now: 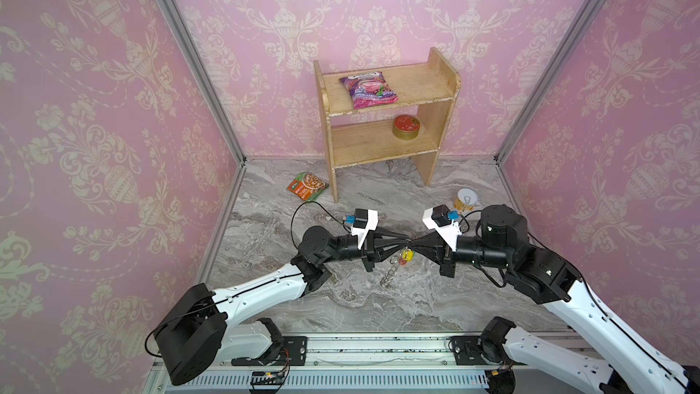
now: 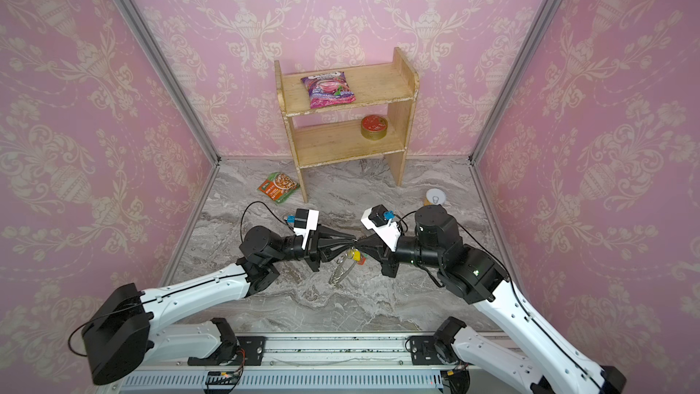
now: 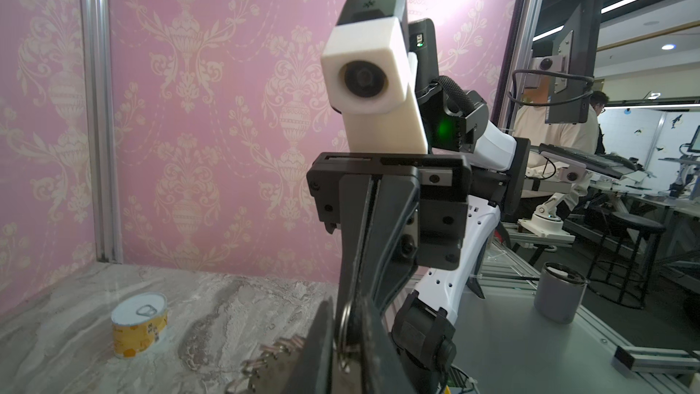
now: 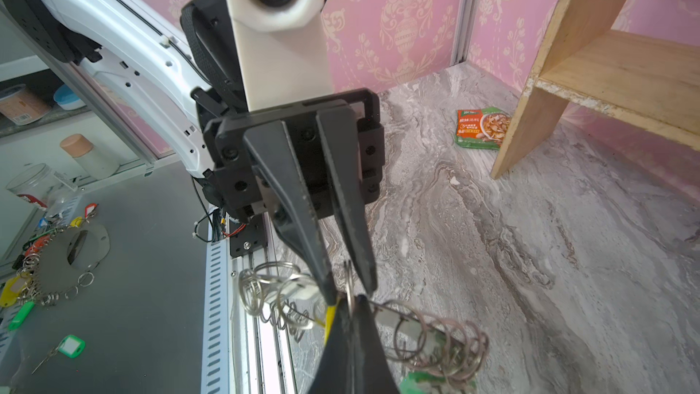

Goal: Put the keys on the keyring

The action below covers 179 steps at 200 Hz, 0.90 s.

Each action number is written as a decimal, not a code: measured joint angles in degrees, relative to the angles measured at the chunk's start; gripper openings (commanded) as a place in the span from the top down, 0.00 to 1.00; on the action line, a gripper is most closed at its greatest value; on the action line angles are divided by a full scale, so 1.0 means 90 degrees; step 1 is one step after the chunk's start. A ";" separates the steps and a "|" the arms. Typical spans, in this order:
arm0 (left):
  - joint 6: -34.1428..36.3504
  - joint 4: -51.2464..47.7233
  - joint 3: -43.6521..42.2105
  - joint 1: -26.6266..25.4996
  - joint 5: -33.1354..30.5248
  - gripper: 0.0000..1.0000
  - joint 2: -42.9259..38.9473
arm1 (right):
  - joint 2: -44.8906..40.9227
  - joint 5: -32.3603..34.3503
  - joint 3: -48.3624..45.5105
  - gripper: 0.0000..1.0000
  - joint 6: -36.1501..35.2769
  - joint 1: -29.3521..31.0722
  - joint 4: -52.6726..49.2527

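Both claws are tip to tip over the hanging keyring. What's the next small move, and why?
Probably back the left claw straight off a little. Its jaws stand apart around a wire loop, while the right claw is shut on what seems the same loop and carries the keyring, hanging below with the yellow-tagged key. The left adds no grip now.

Both top views look steeply down from high over the near edge, sharing nearly the whole table point(image 1: 378, 305) and shelf point(image 1: 360, 145). Wrist cameras sit close, face to face: left wrist sees the right gripper point(image 3: 350, 312), right wrist the left gripper point(image 4: 350, 291).
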 measured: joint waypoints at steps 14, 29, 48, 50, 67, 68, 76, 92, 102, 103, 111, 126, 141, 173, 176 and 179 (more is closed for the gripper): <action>0.0214 -0.0763 0.0085 0.0000 -0.0070 0.59 -0.0277 | 0.0121 0.0027 0.0136 1.00 -0.0163 0.0000 -0.0350; 0.0515 -0.1783 0.0311 0.0000 -0.0185 0.57 -0.0588 | 0.0245 0.0053 0.0253 1.00 -0.0299 0.0000 -0.0678; 0.0869 -0.2817 0.0636 0.0000 -0.0340 0.56 -0.0828 | 0.0355 0.0095 0.0313 1.00 -0.0408 0.0000 -0.0952; 0.0899 -0.2919 0.0668 0.0000 -0.0352 0.56 -0.0850 | 0.0367 0.0092 0.0318 1.00 -0.0415 0.0000 -0.0976; 0.1144 -0.3653 0.0889 0.0000 -0.0406 0.58 -0.0894 | 0.0474 0.0095 0.0342 1.00 -0.0503 0.0007 -0.1146; 0.1158 -0.3716 0.0903 0.0000 -0.0408 0.58 -0.0891 | 0.0478 0.0095 0.0342 1.00 -0.0503 0.0007 -0.1151; 0.1236 -0.4014 0.0976 0.0000 -0.0413 0.59 -0.0867 | 0.0534 0.0097 0.0342 1.00 -0.0522 0.0015 -0.1183; 0.1362 -0.4464 0.1047 0.0000 -0.0430 0.62 -0.0794 | 0.0631 0.0114 0.0352 1.00 -0.0546 0.0073 -0.1241; 0.1401 -0.4663 0.1056 0.0000 -0.0449 0.64 -0.0736 | 0.0692 0.0117 0.0359 1.00 -0.0551 0.0119 -0.1270; 0.1409 -0.4675 0.1056 0.0000 -0.0452 0.65 -0.0731 | 0.0697 0.0117 0.0362 1.00 -0.0551 0.0126 -0.1273; 0.1452 -0.4809 0.1064 0.0000 -0.0452 0.67 -0.0690 | 0.0733 0.0119 0.0364 1.00 -0.0554 0.0155 -0.1290; 0.1503 -0.4945 0.1078 0.0000 -0.0449 0.70 -0.0631 | 0.0784 0.0170 0.0374 1.00 -0.0573 0.0204 -0.1319; 0.1508 -0.4998 0.1110 -0.0005 -0.0442 0.73 -0.0600 | 0.0823 0.0221 0.0374 1.00 -0.0597 0.0219 -0.1331; 0.1518 -0.5010 0.1185 -0.0007 -0.0350 0.78 -0.0517 | 0.0867 0.0308 0.0386 1.00 -0.0644 0.0240 -0.1333; 0.1515 -0.5008 0.1192 -0.0007 -0.0342 0.79 -0.0508 | 0.0869 0.0323 0.0386 1.00 -0.0646 0.0248 -0.1333; 0.1515 -0.5008 0.1197 -0.0007 -0.0325 0.79 -0.0503 | 0.0869 0.0330 0.0386 1.00 -0.0648 0.0248 -0.1333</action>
